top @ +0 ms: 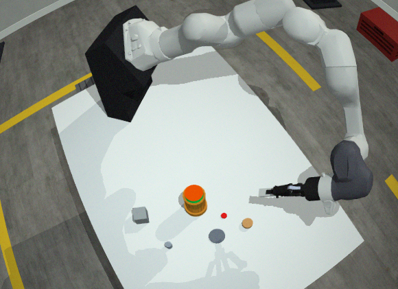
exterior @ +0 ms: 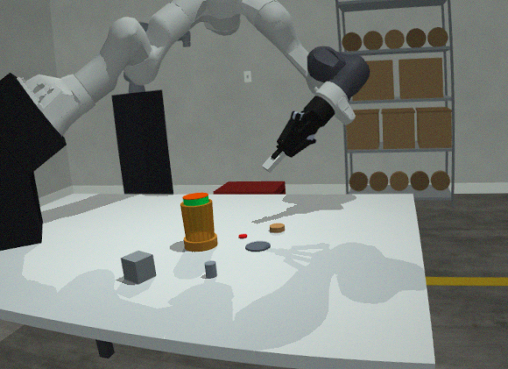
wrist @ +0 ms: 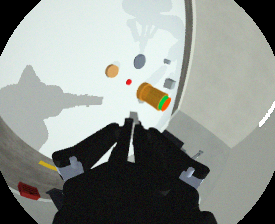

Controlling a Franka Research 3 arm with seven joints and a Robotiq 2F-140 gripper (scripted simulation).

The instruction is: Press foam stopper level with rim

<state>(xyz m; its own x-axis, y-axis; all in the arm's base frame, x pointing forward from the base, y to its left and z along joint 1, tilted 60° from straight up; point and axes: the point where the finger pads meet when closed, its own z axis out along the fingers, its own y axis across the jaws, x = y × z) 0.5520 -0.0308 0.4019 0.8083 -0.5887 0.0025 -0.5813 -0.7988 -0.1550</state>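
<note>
An orange ribbed jar [top: 195, 206] [exterior: 199, 225] [wrist: 148, 92] stands upright on the white table [top: 192, 134] [exterior: 350, 267]. Its foam stopper [top: 193, 193] [exterior: 195, 198] [wrist: 164, 103], orange on top with a green band, sticks up above the rim. Nothing lies on top of it. My gripper [top: 263, 192] [exterior: 272, 162] [wrist: 132, 117] is shut with nothing between the fingers. It hangs high in the air, well to the right of the jar, with its fingers tilted toward the jar.
A grey cube [top: 140, 215] [exterior: 138, 266], a small grey cylinder [top: 168, 244] [exterior: 210, 269], a dark grey disc [top: 217, 235] [exterior: 257, 246], a small red dot [top: 224, 215] [exterior: 243, 236] and a tan disc [top: 247, 223] [exterior: 277, 227] lie around the jar. The black robot base [top: 116, 75] stands at the table's far end.
</note>
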